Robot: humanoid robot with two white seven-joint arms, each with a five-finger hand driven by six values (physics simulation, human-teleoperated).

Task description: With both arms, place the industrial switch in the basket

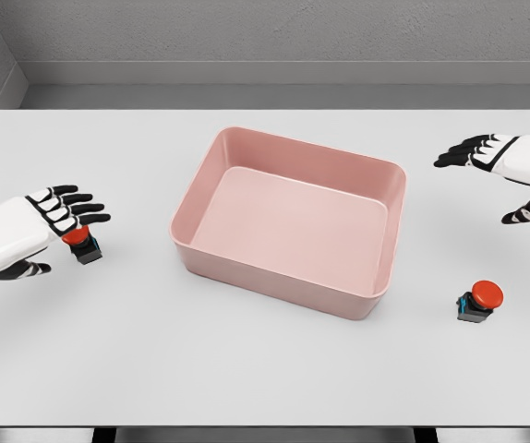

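Left of the basket (288, 221), the open left hand (48, 226) covers a switch (83, 244): close squarely on its body. The open right hand (510, 171) must drop to the other switch (479, 301).

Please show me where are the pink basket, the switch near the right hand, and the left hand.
pink basket (211, 185): head view, left rim.
right switch (486, 294): head view, red button top.
left hand (39, 224): head view, back of hand.
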